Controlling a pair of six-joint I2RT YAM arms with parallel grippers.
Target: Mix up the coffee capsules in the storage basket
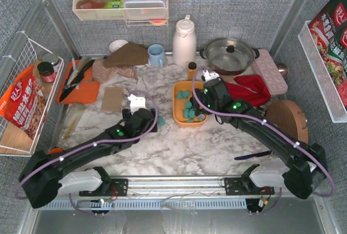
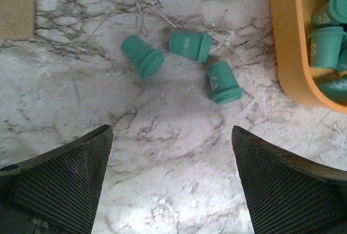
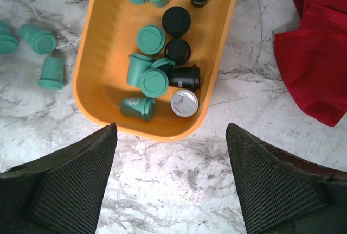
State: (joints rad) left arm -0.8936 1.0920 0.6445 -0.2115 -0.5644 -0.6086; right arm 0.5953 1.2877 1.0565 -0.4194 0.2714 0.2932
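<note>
Lying in the orange storage basket (image 3: 89, 76) are most of the coffee capsules (image 3: 150, 39). Some are green and some are black, all jumbled up together. Some stand up and some lie on their sides. One silver-topped capsule (image 3: 185, 103) sits near the front end. The black ones are more on the right side of the basket, and the green ones more on the left.

The basket sits on the marble desk (image 1: 179, 147), around the middle. Three loose capsules (image 2: 190, 45) lie on the desk just left of the basket, outside it. All three are green and lie on their sides, close to each other.

The right gripper (image 3: 171, 131) hangs over the near end of the basket. Its two fingers are spread wide apart and hold nothing. The left gripper (image 2: 171, 136) hangs over the bare desk, with the three loose capsules just ahead of it. Its fingers are wide apart too, and it holds nothing.

A red cloth (image 3: 314, 55) lies on the desk to the right of the basket. Behind the cloth are a pink tray (image 1: 269, 71) and a pot (image 1: 230, 55) with a lid. A white jug (image 1: 184, 41) and a blue mug (image 1: 156, 55) stand at the back. A flat brown card (image 1: 113, 98) lies off to the left.
</note>
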